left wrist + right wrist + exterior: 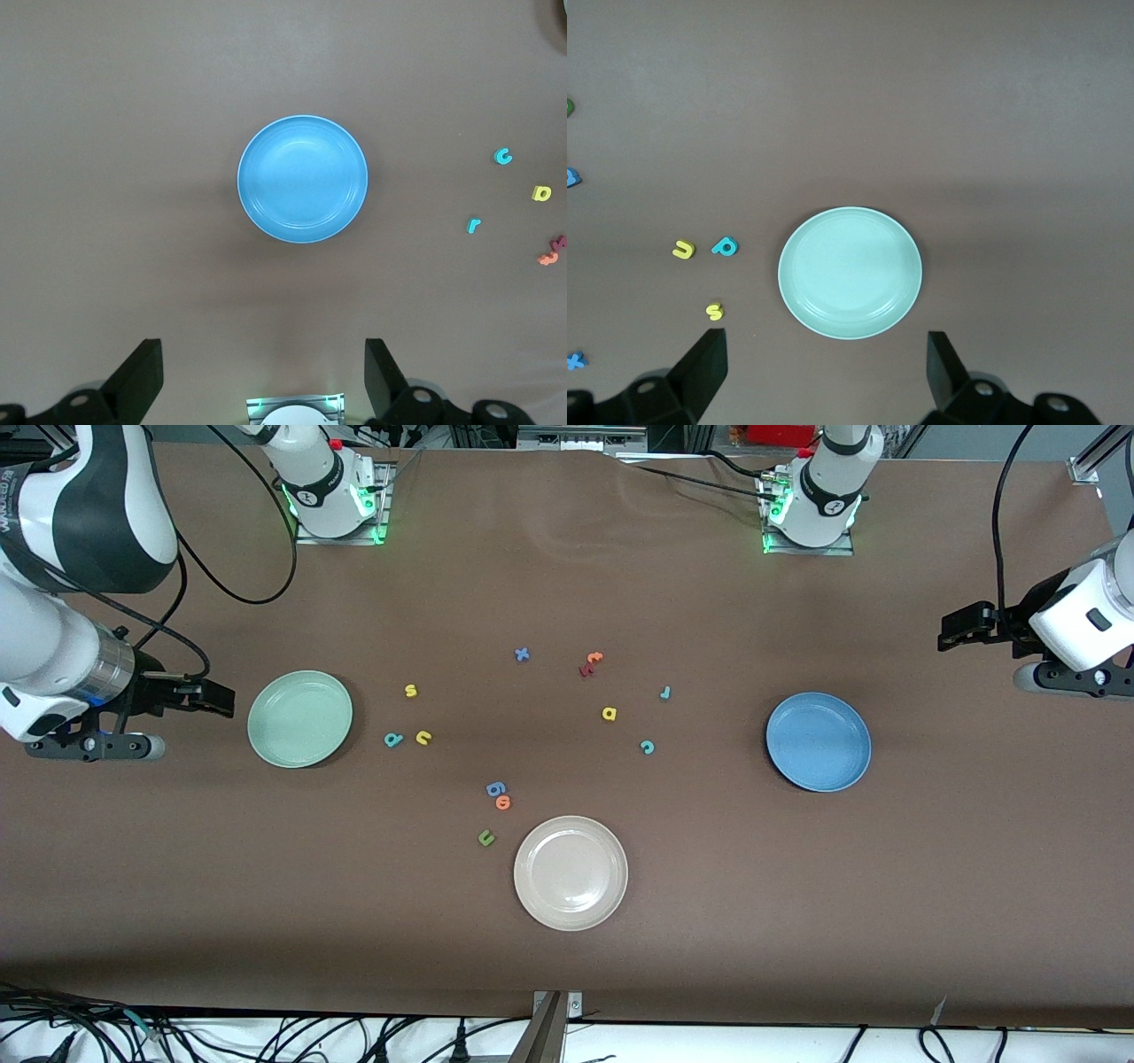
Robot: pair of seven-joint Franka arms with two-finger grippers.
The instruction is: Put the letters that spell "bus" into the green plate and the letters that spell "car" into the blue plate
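The green plate lies bare toward the right arm's end. Beside it, toward the table's middle, lie the yellow "s", teal "b" and yellow "u". The blue plate lies bare toward the left arm's end. The yellow "a", teal "c" and teal "r" lie toward the middle from it. My right gripper hangs open over bare table beside the green plate. My left gripper hangs open over bare table beside the blue plate.
A cream-white plate sits nearest the front camera. Beside it lie a green "u", a blue "g" and an orange "o". An orange "t", a dark red letter and a blue "x" lie nearer the bases.
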